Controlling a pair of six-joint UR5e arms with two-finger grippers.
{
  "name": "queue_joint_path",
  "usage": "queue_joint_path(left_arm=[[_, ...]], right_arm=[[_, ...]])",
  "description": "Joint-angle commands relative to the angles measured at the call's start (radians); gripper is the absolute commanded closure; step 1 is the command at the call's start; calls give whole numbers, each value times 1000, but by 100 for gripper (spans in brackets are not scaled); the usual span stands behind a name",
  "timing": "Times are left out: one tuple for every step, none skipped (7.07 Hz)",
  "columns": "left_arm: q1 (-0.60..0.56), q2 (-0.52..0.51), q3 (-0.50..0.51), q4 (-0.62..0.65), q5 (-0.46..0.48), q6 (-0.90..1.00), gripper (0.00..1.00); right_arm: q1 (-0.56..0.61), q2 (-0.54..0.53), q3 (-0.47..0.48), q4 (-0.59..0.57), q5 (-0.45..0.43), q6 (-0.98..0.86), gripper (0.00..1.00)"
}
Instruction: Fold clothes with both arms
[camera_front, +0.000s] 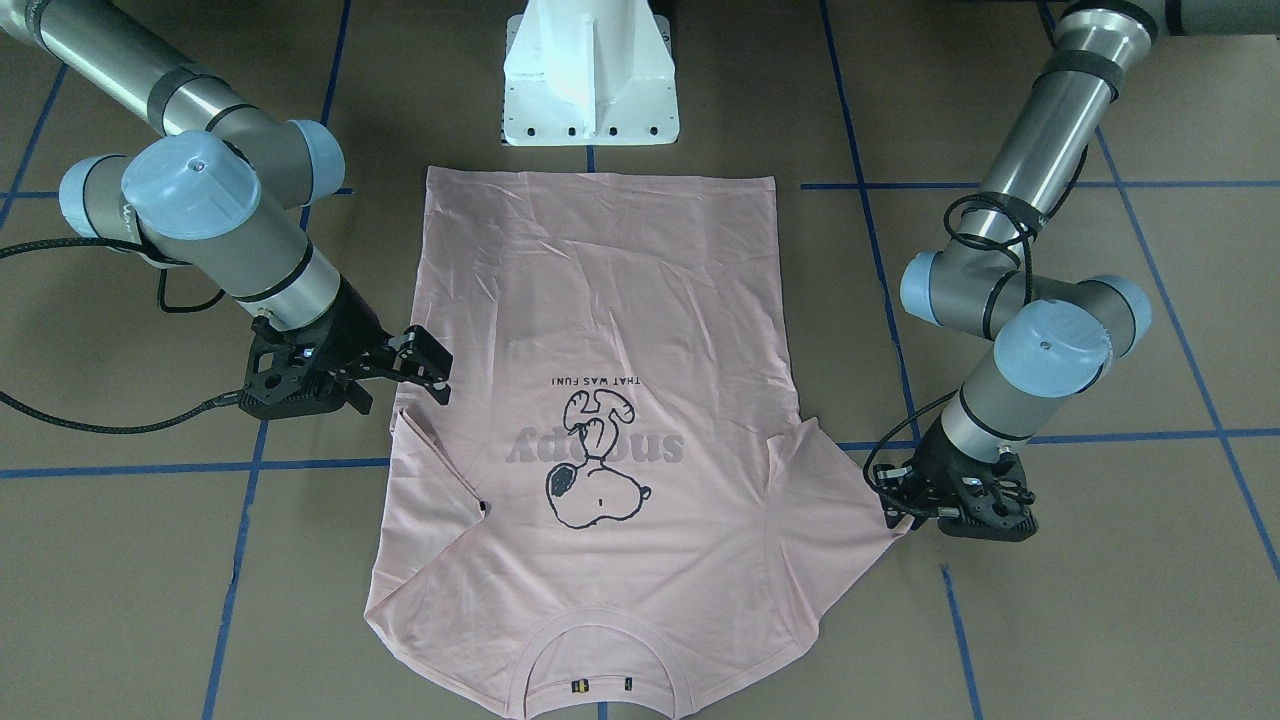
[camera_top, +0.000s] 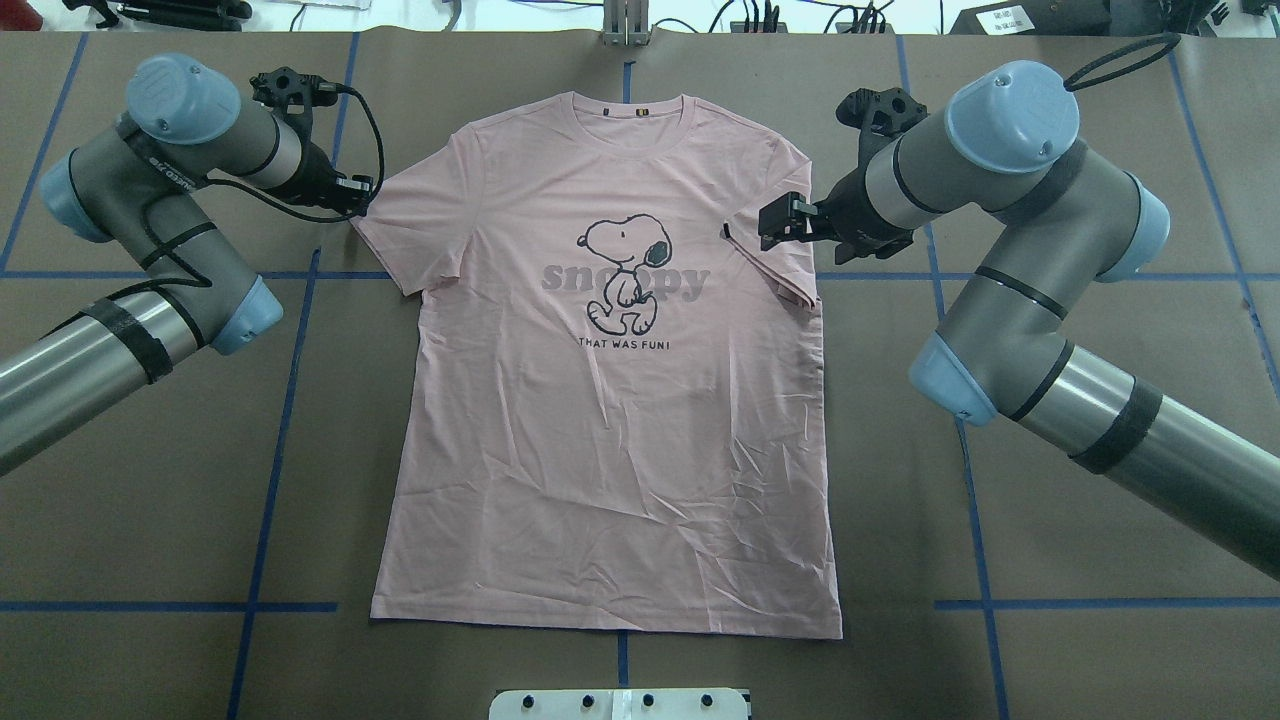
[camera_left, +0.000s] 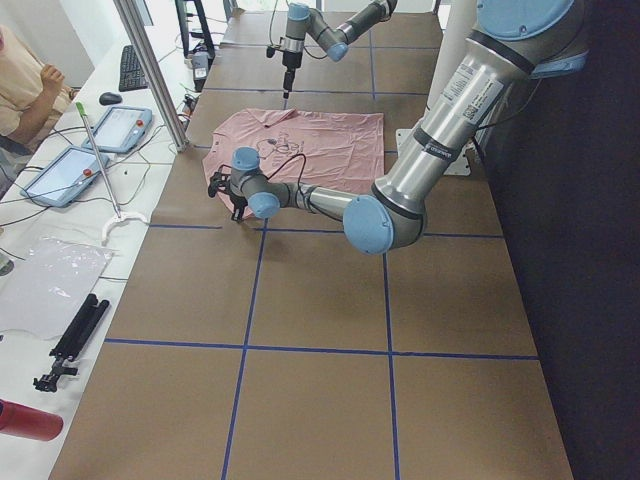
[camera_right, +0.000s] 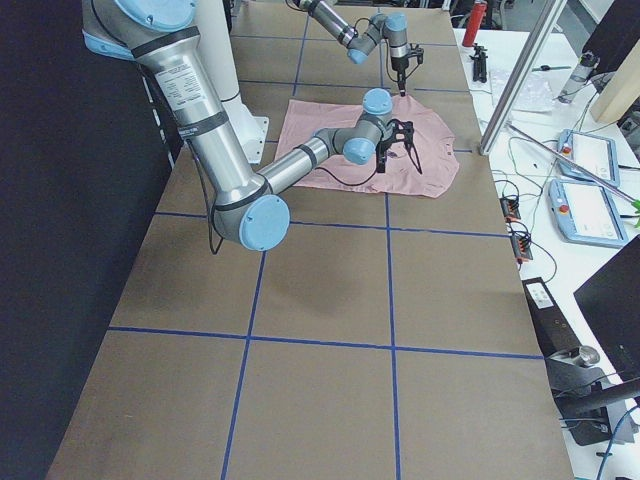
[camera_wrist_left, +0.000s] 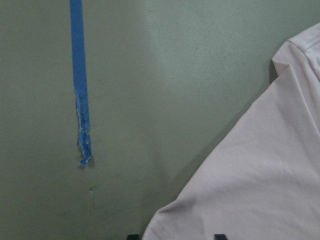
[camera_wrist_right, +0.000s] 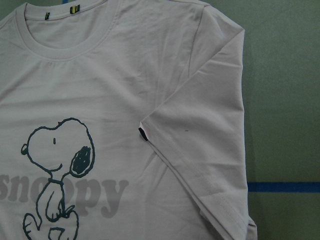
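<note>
While the T-shirt (camera_top: 600, 450) lies flat and face up in the middle of the table (camera_top: 150, 500), the two arms flank its sleeves. Its collar (camera_top: 627, 110) points away from the robot and its hem (camera_top: 600, 622) lies near the base (camera_front: 590, 70). The Snoopy print (camera_top: 625, 265) is fully in view.

The left sleeve (camera_top: 400, 240) is spread out on the table. The left gripper (camera_top: 358, 197) sits low at this sleeve's outer corner, touching or nearly touching the cloth. In the left wrist view two dark tips show at the bottom edge, set apart, with the sleeve's hem between them and the cloth lying flat, so the jaws look parted and not pinched on it.

The right sleeve (camera_wrist_right: 200, 135) is folded inward over the chest, and its black tag (camera_wrist_right: 142, 134) lies at the folded tip, beside the print. The right gripper (camera_top: 778, 222) hangs above this folded sleeve, clear of the cloth, with its fingers (camera_front: 428, 350) spread and nothing between them.

Blue tape (camera_wrist_left: 77, 75) marks a grid on the brown table, and one line ends just beside the left sleeve.
</note>
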Motion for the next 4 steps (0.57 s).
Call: queue_joint_path(left_arm=[[-1, 1, 5, 1, 11, 3, 100], [-18, -2, -2, 0, 10, 3, 100], [-18, -28, -33, 12, 3, -11, 100], [-17, -36, -58, 9, 2, -77, 100]], right_arm=[[0, -2, -6, 0, -2, 0, 0], [-3, -3, -6, 0, -13, 0, 0], [-3, -2, -6, 0, -15, 0, 0], [-5, -2, -6, 0, -15, 0, 0]])
